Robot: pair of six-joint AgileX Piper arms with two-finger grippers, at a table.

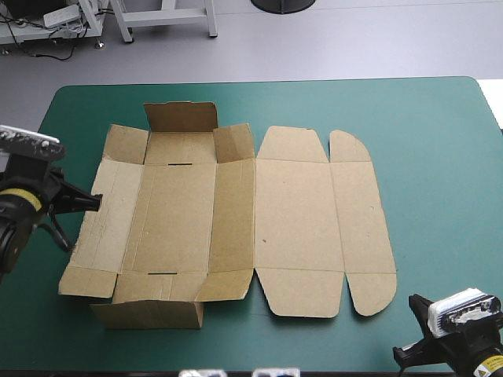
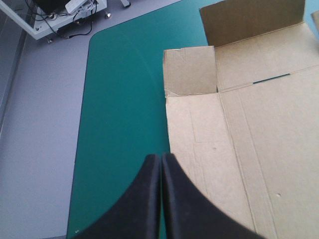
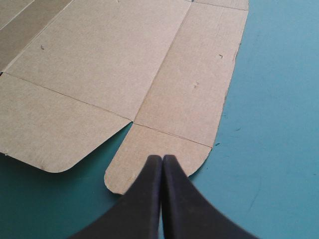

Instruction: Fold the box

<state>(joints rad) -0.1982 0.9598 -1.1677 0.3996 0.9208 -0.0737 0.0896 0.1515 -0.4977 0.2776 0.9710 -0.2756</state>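
Box: the brown box (image 1: 291,228) is being carried by the teal-green surface (image 1: 440,141), abt mid-surface, as an open cut sheet, mostly flat.
Box, L half: the far flap (image 1: 181,116) is being shown raised, tilted up off the sheet. The near flap (image 1: 149,314) is likewise being shown lifted, at the edge twd the robot. A thin slot (image 2: 271,78) is being shown at the far flap's fold line.
Box, R half: two long panels w/ rounded end flaps are being shown lying flat on the surface, R of the mid crease.
Left jaws: these are being held pressed together, meeting in one pointed arch. The tip is being seen over the box's L edge, by the L side panel. Whether board is being touched can't be told.
Right jaws: these are also being held together in one pointed arch, nr the surface's near R corner. In the wrist view the tip is being seen over the rounded flap (image 3: 149,159) of the outermost panel. In the high view they are being shown apart from the box.
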